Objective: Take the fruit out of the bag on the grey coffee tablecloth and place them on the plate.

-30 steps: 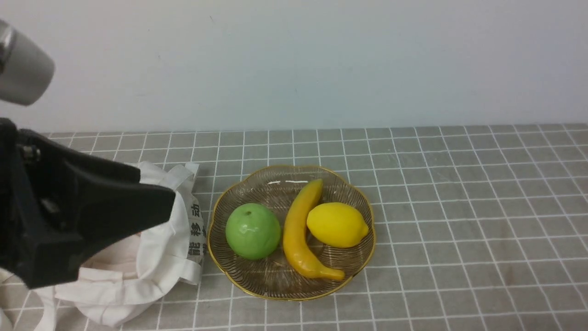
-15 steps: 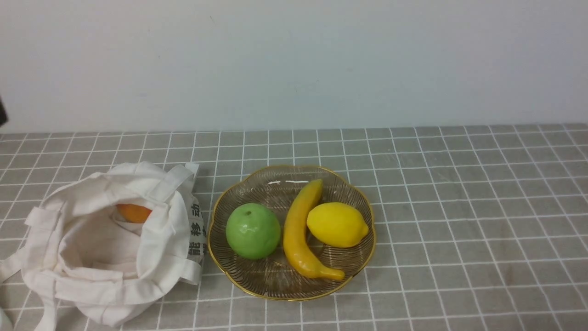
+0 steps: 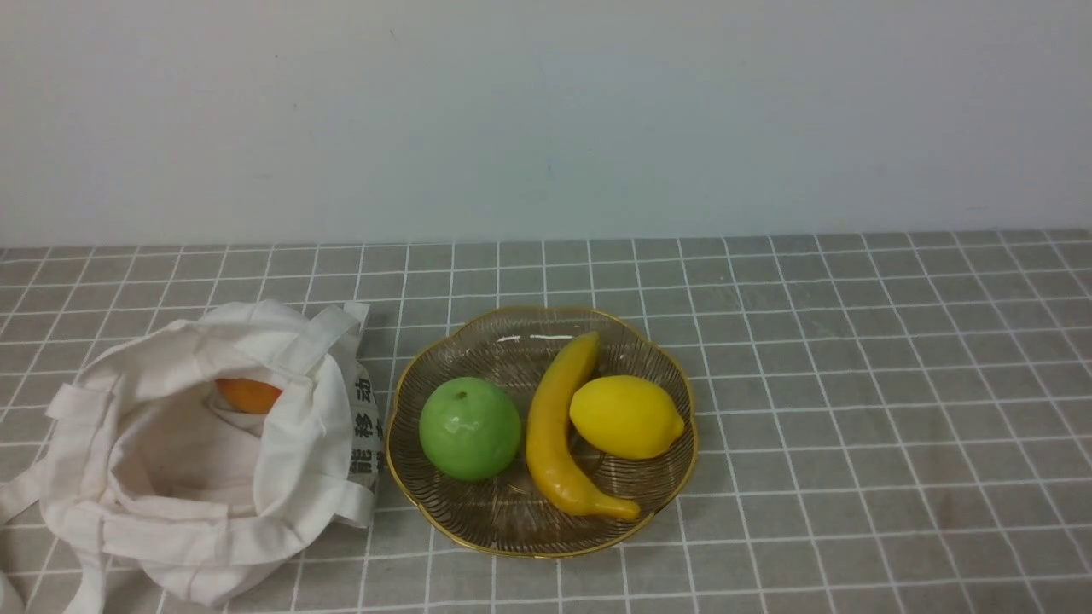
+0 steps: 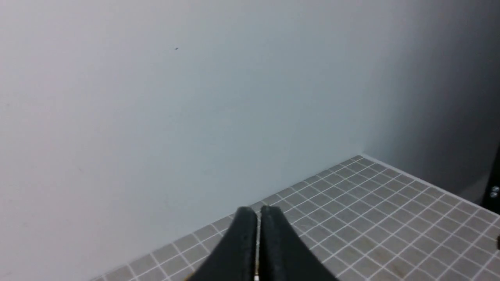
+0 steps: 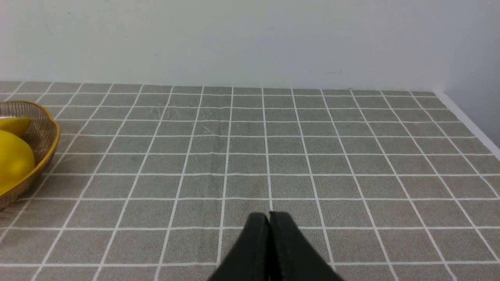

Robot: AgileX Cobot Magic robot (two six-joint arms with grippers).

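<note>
The off-white bag (image 3: 196, 452) lies open at the left on the grey coffee tablecloth (image 3: 853, 358). An orange fruit (image 3: 246, 395) shows inside its mouth. Right of the bag stands the gold-rimmed glass plate (image 3: 665, 358); it holds a green apple (image 3: 469, 428), a yellow banana (image 3: 554, 426) and a yellow lemon (image 3: 626, 416). Neither arm shows in the front view. My left gripper (image 4: 258, 212) is shut and empty, pointing at the wall and the cloth's far corner. My right gripper (image 5: 269, 216) is shut and empty over bare cloth, right of the plate (image 5: 50, 136).
A pale wall (image 3: 546, 119) rises along the table's back edge. The cloth's right edge (image 5: 468, 125) shows in the right wrist view. A dark piece of frame (image 4: 493, 183) stands at the border of the left wrist view.
One second ago the left arm hung over the bag at the left of the front view. It has since pulled out of that view, uncovering the bag and the orange fruit. The fruit on the plate has not moved.
</note>
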